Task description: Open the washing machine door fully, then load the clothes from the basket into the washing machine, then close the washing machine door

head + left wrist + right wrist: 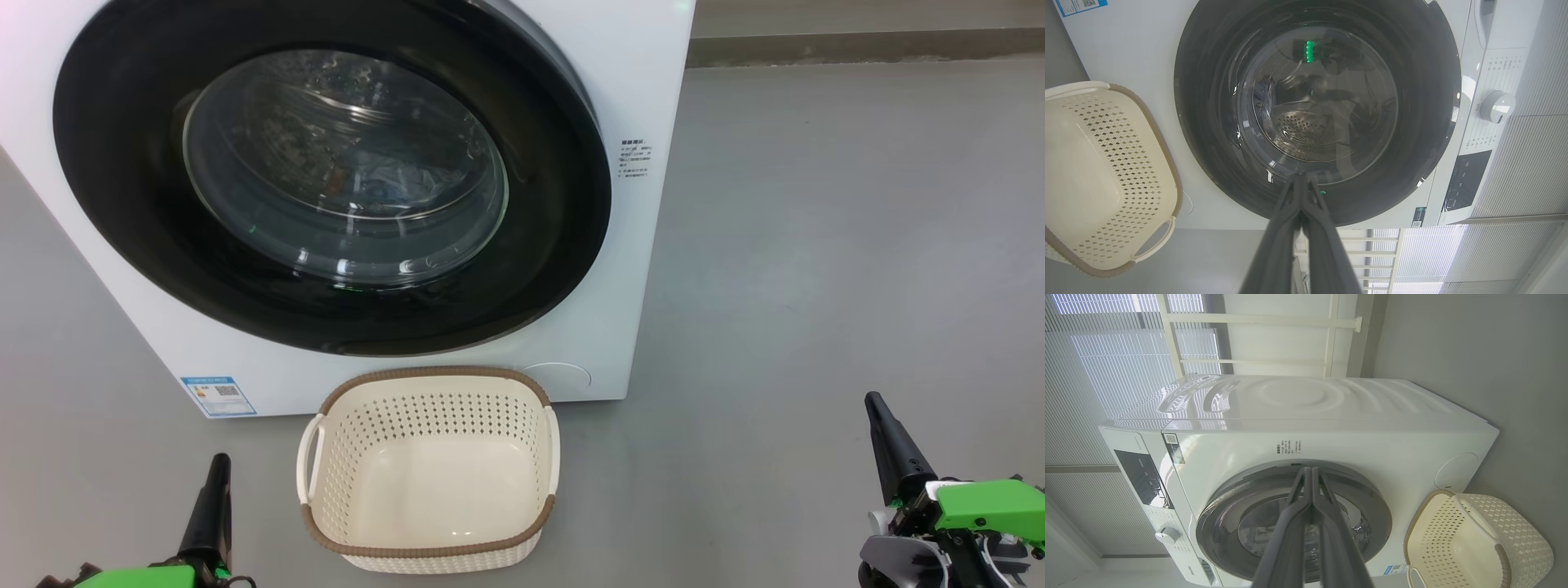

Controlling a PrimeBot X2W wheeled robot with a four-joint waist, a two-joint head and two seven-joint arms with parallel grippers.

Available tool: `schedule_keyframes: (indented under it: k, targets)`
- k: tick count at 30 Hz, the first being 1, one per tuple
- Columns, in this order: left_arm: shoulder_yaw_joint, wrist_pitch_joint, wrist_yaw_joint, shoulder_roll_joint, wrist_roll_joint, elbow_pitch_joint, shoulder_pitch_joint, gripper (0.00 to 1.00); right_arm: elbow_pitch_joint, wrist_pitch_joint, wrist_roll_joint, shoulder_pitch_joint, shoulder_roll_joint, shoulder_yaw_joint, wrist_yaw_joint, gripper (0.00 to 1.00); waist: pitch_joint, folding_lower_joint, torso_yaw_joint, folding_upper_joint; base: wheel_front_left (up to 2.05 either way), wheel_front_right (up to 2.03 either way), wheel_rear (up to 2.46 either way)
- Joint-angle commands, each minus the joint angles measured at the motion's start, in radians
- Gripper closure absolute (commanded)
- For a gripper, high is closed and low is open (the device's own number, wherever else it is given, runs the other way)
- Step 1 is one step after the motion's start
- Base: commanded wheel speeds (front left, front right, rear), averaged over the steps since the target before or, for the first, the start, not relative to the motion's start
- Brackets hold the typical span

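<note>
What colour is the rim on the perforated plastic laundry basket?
The woven-look rim is brown, around the cream perforated plastic basket; clearest in the head view.

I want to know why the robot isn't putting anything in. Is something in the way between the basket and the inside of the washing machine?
Yes. The round washing machine door is shut over the opening, right behind the basket. Nothing else visible stands between them. The basket itself looks empty.
</note>
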Motion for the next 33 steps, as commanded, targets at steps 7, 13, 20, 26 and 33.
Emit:
schedule_keyframes:
  k: [7, 13, 20, 26, 33]
  targets:
    - [0.034, 0.006, -0.001, 0.009, -0.007, -0.031, -0.045, 1.00, -0.031, 0.005, 0.003, -0.047, -0.010, 0.018, 0.002, 1.00, 0.000, 0.0000, 0.000, 0.0000, 0.00, 0.00, 0.00]
    - [0.034, 0.006, -0.001, 0.009, -0.007, -0.031, -0.045, 1.00, -0.031, 0.005, 0.003, -0.047, -0.010, 0.018, 0.002, 1.00, 0.000, 0.0000, 0.000, 0.0000, 0.00, 0.00, 0.00]
    - [0.034, 0.006, -0.001, 0.009, -0.007, -0.031, -0.045, 1.00, -0.031, 0.005, 0.003, -0.047, -0.010, 0.018, 0.002, 1.00, 0.000, 0.0000, 0.000, 0.0000, 0.00, 0.00, 0.00]
    - [0.034, 0.006, -0.001, 0.009, -0.007, -0.031, -0.045, 1.00, -0.031, 0.005, 0.003, -0.047, -0.010, 0.018, 0.002, 1.00, 0.000, 0.0000, 0.000, 0.0000, 0.00, 0.00, 0.00]
    - [0.034, 0.006, -0.001, 0.009, -0.007, -0.031, -0.045, 1.00, -0.031, 0.005, 0.003, -0.047, -0.010, 0.018, 0.002, 1.00, 0.000, 0.0000, 0.000, 0.0000, 0.00, 0.00, 0.00]
